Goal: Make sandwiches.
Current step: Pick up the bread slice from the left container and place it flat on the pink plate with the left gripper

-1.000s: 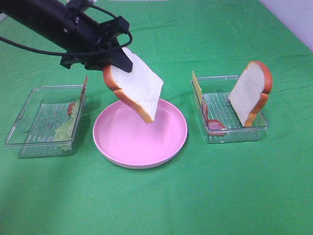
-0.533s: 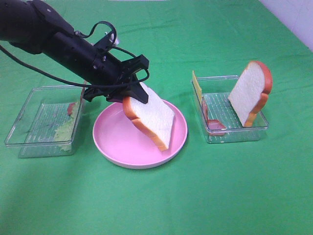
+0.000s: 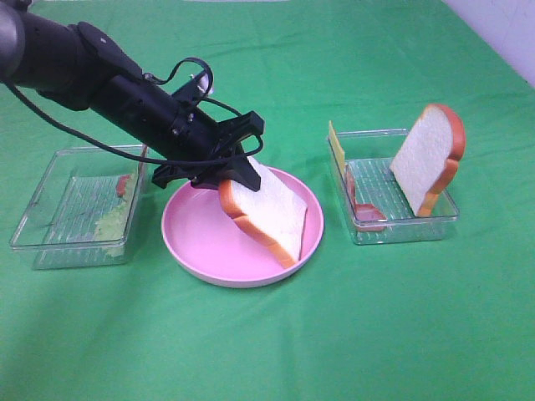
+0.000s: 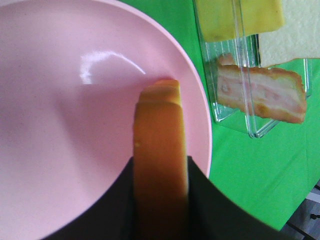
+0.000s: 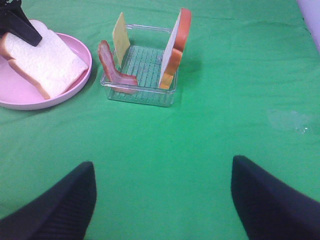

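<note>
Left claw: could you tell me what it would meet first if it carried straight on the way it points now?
The pink plate: the left claw points down into it, and the bread slice it holds would land first. Whether it already touches is unclear.

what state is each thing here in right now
left gripper, shut on the bread slice
bread slice, tilted, lower end on the pink plate
right gripper, open, holding nothing
second bread slice, standing on edge in right tray
cheese square, upright at that tray's wall
bacon strip, on edge in right tray
lettuce, lying in left tray
</note>
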Motion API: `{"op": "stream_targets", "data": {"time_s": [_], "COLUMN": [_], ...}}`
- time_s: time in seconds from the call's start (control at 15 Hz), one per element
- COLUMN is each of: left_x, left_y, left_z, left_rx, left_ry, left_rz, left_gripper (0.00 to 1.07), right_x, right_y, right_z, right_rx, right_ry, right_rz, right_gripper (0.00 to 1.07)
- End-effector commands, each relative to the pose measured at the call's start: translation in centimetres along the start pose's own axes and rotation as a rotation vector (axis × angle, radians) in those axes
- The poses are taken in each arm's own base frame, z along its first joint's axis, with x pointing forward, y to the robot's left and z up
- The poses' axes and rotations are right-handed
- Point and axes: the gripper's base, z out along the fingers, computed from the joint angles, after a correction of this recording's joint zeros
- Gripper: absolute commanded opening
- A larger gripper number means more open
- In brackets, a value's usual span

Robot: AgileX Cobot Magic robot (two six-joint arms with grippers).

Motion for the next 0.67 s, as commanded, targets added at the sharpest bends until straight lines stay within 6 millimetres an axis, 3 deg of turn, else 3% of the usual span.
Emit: {"op": "stream_targets", "data": {"time_s": [0.07, 0.2, 0.27, 0.47, 0.67], "left_x": [0.5, 0.6, 0.7, 0.5, 0.1], "left_y": [0.0, 0.3, 0.4, 0.0, -1.3], "left_z": [0.5, 0.5, 0.5, -0.4, -3.3], "left_rx": [-0.018, -0.049, -0.061, -0.085, -0.159], "left_ry": [0.040, 0.055, 0.059, 0.048, 0.001], "left_rz": [0.037, 0.076, 0.092, 0.143, 0.195], "left_gripper": [0.34, 0.64, 0.71, 0.74, 0.74], "right_x": [0.1, 0.1, 0.1, 0.1, 0.1], "right_y": [0.0, 0.0, 0.0, 0.0, 0.0], "right_z": [-0.1, -0.1, -0.1, -0.1, -0.1], "right_rx": [0.004, 0.004, 0.004, 0.004, 0.004], "right_ry": [-0.014, -0.014, -0.014, -0.014, -0.014], "right_rz": [-0.006, -0.006, -0.006, -0.006, -0.006], "right_gripper": [0.71, 0.71, 0.71, 0.71, 0.71]}}
